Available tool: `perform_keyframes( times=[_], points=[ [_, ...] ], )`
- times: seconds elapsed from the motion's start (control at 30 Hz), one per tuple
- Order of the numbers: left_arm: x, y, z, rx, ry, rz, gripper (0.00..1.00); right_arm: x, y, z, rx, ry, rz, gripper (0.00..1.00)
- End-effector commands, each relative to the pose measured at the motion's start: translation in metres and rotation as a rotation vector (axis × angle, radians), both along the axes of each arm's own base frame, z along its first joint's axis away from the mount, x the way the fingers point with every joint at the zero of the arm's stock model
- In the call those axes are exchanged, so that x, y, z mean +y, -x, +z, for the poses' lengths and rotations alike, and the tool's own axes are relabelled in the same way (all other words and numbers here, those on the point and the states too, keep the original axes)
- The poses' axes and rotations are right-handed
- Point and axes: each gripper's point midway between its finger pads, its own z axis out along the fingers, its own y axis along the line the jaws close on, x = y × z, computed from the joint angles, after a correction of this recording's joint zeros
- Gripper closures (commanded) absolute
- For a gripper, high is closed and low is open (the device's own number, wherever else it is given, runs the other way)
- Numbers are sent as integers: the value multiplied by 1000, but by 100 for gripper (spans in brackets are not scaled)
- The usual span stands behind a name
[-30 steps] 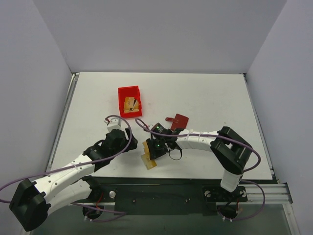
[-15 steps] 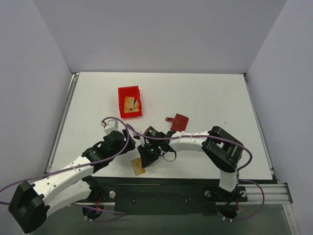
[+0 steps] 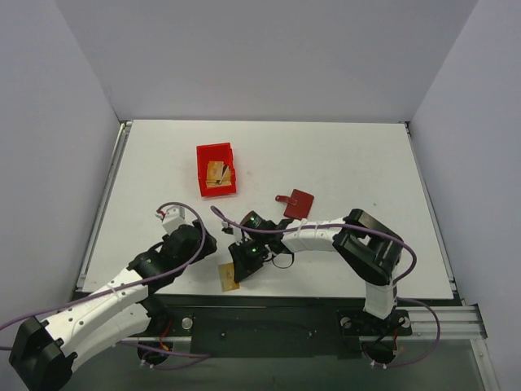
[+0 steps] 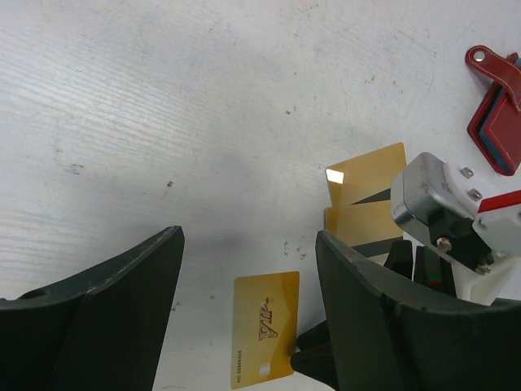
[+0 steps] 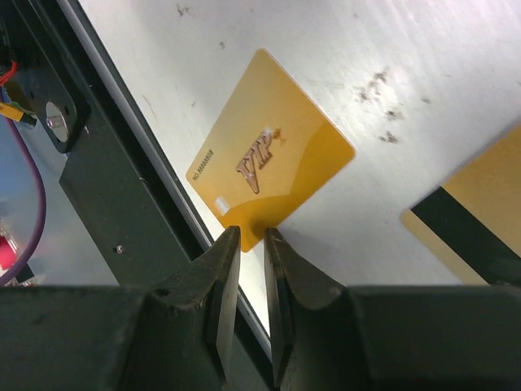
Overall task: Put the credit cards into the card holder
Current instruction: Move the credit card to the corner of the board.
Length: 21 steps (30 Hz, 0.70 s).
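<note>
On the table at the right hand's (image 5: 251,235) fingertips, gold credit card (image 5: 269,159), long axis near-to-far (left hand (image 4: 248,236) spread)

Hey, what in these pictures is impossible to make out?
- Cards in the red bin: too small in the top view to count.
- Card holder: cut off by the left wrist view's right edge.
- VIP card corner: hidden between the right pincer fingers; grip uncertain.

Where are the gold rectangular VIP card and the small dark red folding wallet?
Gold rectangular VIP card (image 5: 264,155): right wrist view, printed face.
Small dark red folding wallet (image 3: 299,204): top external view, its cover.
</note>
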Motion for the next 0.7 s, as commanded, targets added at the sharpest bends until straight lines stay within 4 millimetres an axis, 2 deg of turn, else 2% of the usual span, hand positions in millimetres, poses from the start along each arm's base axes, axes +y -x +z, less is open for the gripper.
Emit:
perform_keyframes(
  times=[0.0, 0.33, 0.67],
  points=[
    [15, 0, 10, -24, 9, 88, 24, -36, -10, -24, 12, 142, -112, 85],
    [24, 1, 15, -39, 18, 120, 24, -35, -37, -33, -2, 186, -227, 86],
    [31, 1, 22, -59, 37, 163, 25, -22, -36, -41, 35, 179, -199, 85]
  ],
)
